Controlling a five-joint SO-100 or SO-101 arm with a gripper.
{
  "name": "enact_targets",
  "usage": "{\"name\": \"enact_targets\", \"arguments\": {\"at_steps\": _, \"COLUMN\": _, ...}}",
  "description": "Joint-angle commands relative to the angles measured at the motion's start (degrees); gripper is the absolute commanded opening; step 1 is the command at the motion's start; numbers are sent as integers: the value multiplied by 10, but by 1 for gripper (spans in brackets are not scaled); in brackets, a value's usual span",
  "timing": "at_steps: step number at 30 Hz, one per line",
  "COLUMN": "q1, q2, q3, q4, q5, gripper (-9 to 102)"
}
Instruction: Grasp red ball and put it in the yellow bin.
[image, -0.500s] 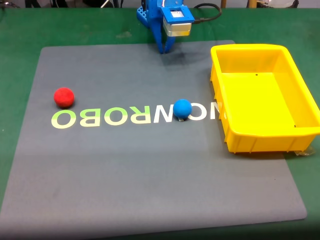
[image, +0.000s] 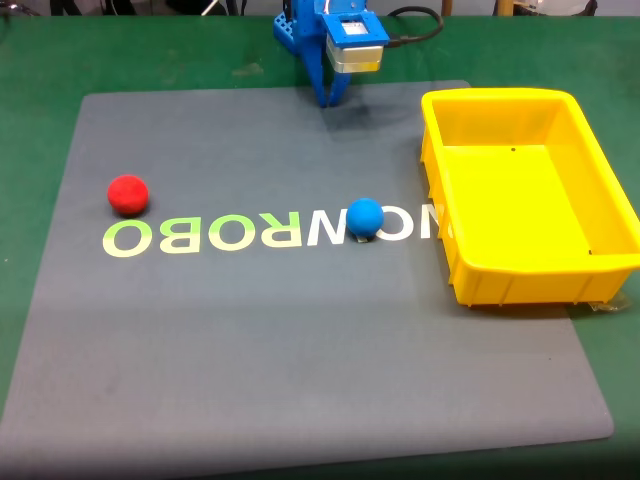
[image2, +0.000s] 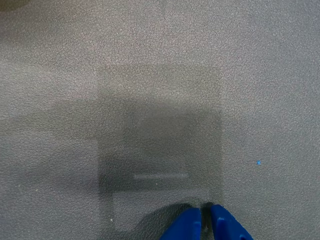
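The red ball (image: 128, 195) rests on the grey mat (image: 300, 330) at the left, just above the pale lettering. The yellow bin (image: 527, 192) stands on the mat's right side, its inside bare. My blue gripper (image: 329, 98) hangs at the mat's far edge, top centre of the fixed view, well away from both. In the wrist view its two blue fingertips (image2: 187, 225) meet at the bottom edge, so my gripper (image2: 206, 214) is shut on nothing, pointing down at bare grey mat.
A blue ball (image: 365, 217) sits mid-mat on the lettering, between the red ball and the bin. Green tabletop (image: 30, 150) surrounds the mat. A black cable (image: 415, 30) runs behind the arm.
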Motion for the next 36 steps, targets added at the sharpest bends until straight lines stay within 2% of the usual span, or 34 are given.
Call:
{"name": "enact_targets", "arguments": {"at_steps": 1, "q1": 4, "q2": 6, "q3": 18, "q4": 10, "q5": -9, "gripper": 0}}
{"name": "enact_targets", "arguments": {"at_steps": 10, "q1": 6, "q2": 4, "q3": 15, "q4": 8, "q5": -13, "gripper": 1}}
{"name": "enact_targets", "arguments": {"at_steps": 16, "q1": 86, "q2": 4, "q3": -70, "q4": -17, "q5": -56, "gripper": 24}}
{"name": "enact_targets", "arguments": {"at_steps": 22, "q1": 192, "q2": -6, "q3": -179, "q4": -54, "q5": -109, "gripper": 32}}
{"name": "enact_targets", "arguments": {"at_steps": 29, "q1": 287, "q2": -282, "q3": -376, "q4": -133, "q5": -79, "gripper": 31}}
{"name": "enact_targets", "arguments": {"at_steps": 36, "q1": 370, "q2": -513, "q3": -490, "q4": -244, "q5": -87, "gripper": 32}}
